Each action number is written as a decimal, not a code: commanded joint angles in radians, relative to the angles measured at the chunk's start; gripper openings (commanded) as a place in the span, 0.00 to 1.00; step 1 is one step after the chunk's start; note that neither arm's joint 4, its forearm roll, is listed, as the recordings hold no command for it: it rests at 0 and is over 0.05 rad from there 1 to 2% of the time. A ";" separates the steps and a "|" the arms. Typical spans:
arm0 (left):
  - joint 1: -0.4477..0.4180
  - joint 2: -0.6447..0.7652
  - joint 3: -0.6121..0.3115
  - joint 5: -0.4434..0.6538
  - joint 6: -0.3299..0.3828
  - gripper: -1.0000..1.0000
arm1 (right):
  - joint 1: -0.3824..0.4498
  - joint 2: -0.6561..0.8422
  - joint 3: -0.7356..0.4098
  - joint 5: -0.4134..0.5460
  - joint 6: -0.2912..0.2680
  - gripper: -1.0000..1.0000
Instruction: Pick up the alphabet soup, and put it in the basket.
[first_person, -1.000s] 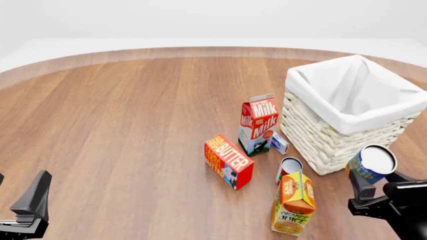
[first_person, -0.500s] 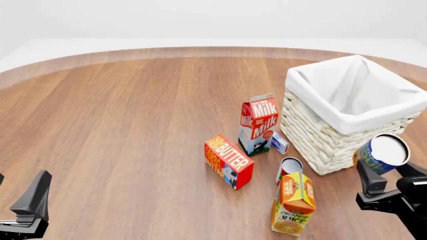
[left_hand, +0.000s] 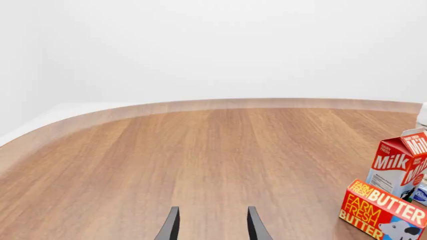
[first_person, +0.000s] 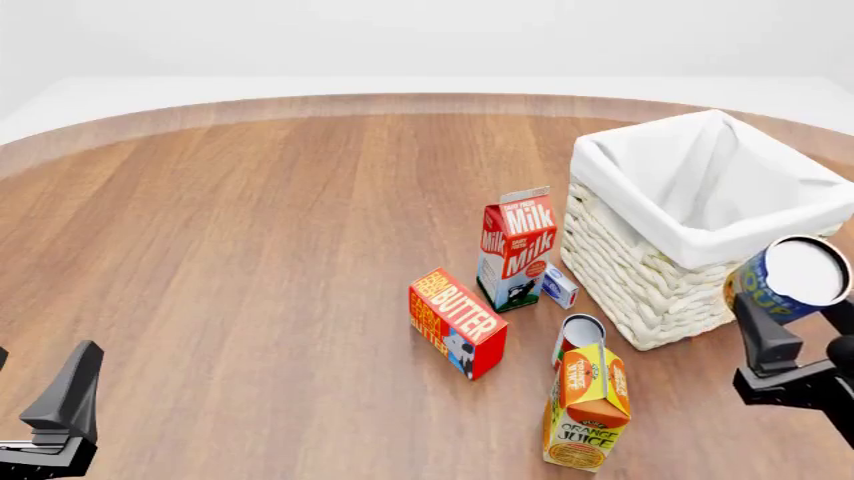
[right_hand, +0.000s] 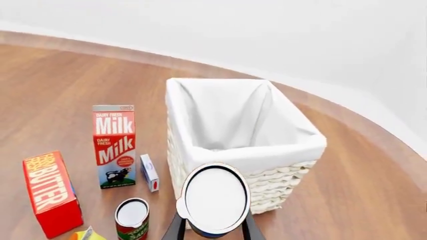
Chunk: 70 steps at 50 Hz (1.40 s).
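The alphabet soup (first_person: 790, 281), a small can with a blue and yellow label and a pale top, hangs tilted in the air with my right gripper (first_person: 785, 318) shut on it. It is level with the basket's front right corner, just outside the rim. In the right wrist view the alphabet soup (right_hand: 215, 200) sits between the fingers (right_hand: 175, 228), in front of the basket (right_hand: 248, 159). The basket (first_person: 638, 268) is woven, white-lined and stands at the right. My left gripper (first_person: 64, 402) rests low at the front left, and in its wrist view the left gripper (left_hand: 212, 228) stands open over bare wood.
Left of the basket stand a milk carton (first_person: 515, 248) and a small blue-white box (first_person: 559, 286). A butter box (first_person: 457, 322), a red-labelled can (first_person: 581, 334) and an orange juice carton (first_person: 587, 405) sit nearer the front, left of my right gripper.
My right gripper has risen and shifted right with the alphabet soup, bringing the can up to rim height beside the basket. The left arm has not moved.
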 joint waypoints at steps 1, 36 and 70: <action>0.000 0.000 0.000 0.000 0.000 1.00 | 0.013 -0.031 -0.056 0.046 0.001 0.00; 0.000 0.000 0.000 0.000 0.000 1.00 | 0.023 0.009 -0.257 0.112 -0.043 0.00; 0.000 0.000 0.000 0.000 0.000 1.00 | -0.003 0.169 -0.485 0.135 -0.082 0.00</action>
